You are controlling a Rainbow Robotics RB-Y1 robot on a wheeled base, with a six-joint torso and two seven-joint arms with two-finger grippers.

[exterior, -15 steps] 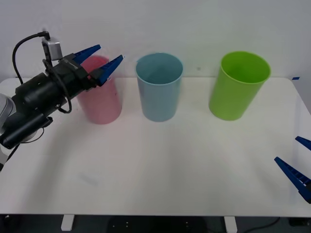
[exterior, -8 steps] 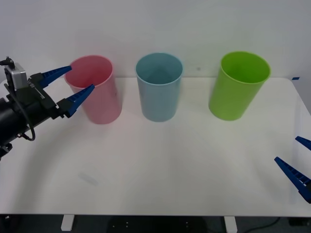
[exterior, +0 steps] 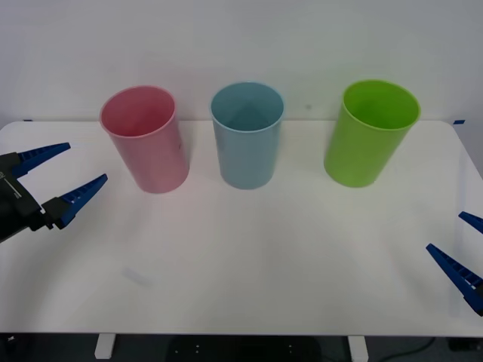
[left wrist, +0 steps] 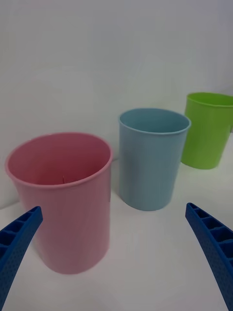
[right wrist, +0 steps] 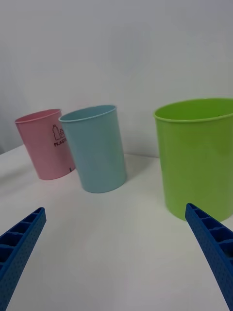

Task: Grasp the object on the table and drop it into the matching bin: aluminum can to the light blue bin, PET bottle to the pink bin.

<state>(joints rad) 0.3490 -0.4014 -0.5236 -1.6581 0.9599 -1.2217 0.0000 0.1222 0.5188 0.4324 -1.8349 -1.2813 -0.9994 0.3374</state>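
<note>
The pink bin (exterior: 151,151) stands at the back left of the white table (exterior: 249,256), with the light blue bin (exterior: 247,143) to its right. My left gripper (exterior: 84,162) hovers open and holding nothing at the table's left edge, left of the pink bin and apart from it. Low at the front right edge, my right gripper (exterior: 444,230) also stands open with nothing in it. The object, whether aluminum can or PET bottle, is out of view. The left wrist view looks at the pink bin (left wrist: 68,214) and the light blue bin (left wrist: 150,165) between the open fingers (left wrist: 19,238).
A lime green bin (exterior: 366,139) stands at the back right, in line with the other two. The right wrist view shows that green bin (right wrist: 201,155) nearest, then the light blue bin (right wrist: 97,150) and the pink bin (right wrist: 46,146), which carries a "PLASTIC" label.
My left arm has drawn back from over the pink bin's rim, moving left and down toward the table's left edge, its fingers open throughout. The right arm has stayed still.
</note>
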